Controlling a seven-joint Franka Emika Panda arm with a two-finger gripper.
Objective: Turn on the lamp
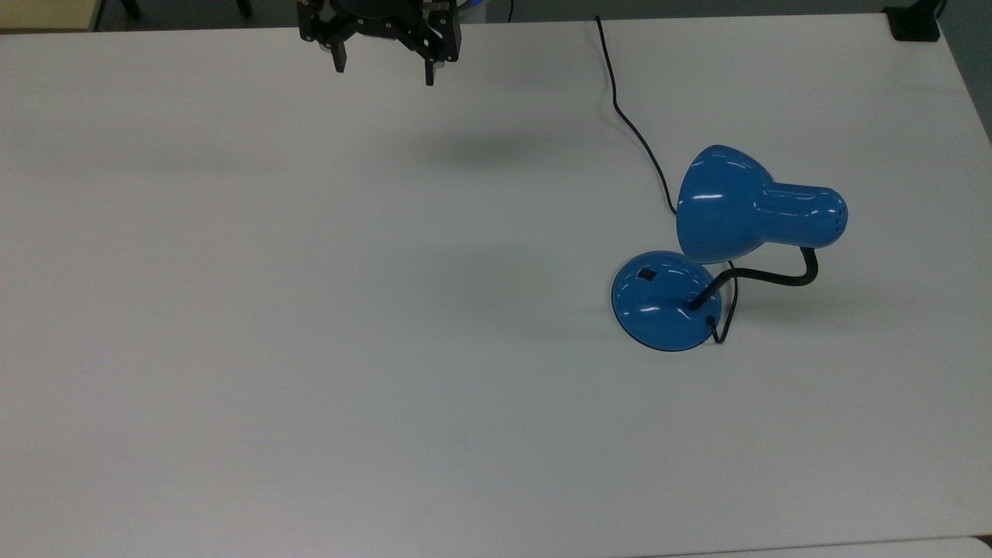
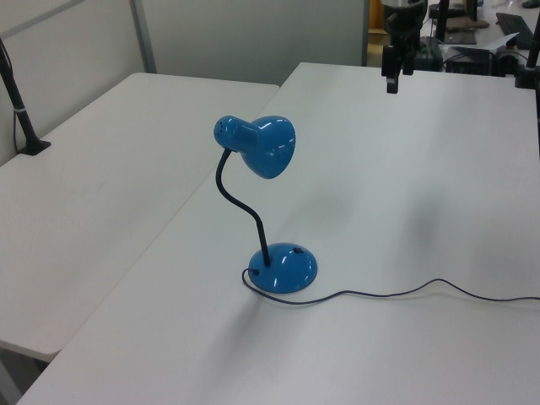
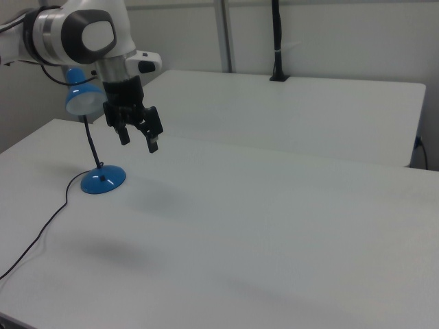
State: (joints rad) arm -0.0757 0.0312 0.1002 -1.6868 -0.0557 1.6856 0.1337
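Claw (image 1: 384, 74) spread, hanging far from lamp (image 1: 725, 232).

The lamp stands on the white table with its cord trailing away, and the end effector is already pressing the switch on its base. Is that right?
Not quite. The lamp does stand on the white table with its cord trailing away, but the end effector hangs open in the air far from the switch, touching nothing. The top view shows the gap.
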